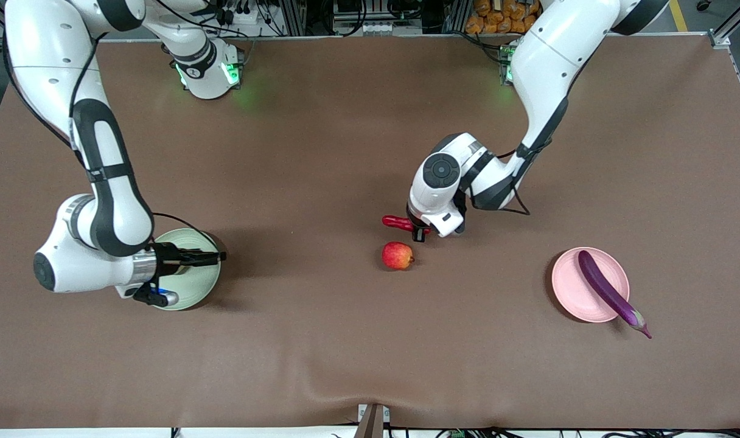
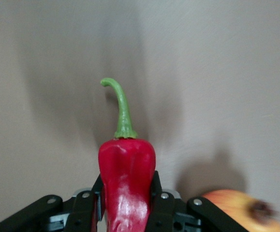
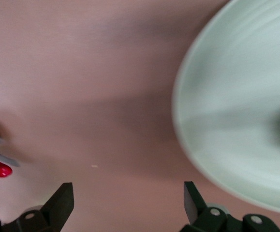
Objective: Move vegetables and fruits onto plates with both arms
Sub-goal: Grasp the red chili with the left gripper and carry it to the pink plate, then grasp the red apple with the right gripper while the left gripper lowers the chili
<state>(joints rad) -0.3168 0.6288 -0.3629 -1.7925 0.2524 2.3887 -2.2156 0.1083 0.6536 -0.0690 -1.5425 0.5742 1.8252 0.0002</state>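
The left tool is clamped on a red chili pepper, one black finger pressed against each side of it. The pepper's curved green stem points away from the tool, over the brown counter. A pomegranate, red and yellowish, lies just beside the tool on the counter.

No readable text, seemingly.
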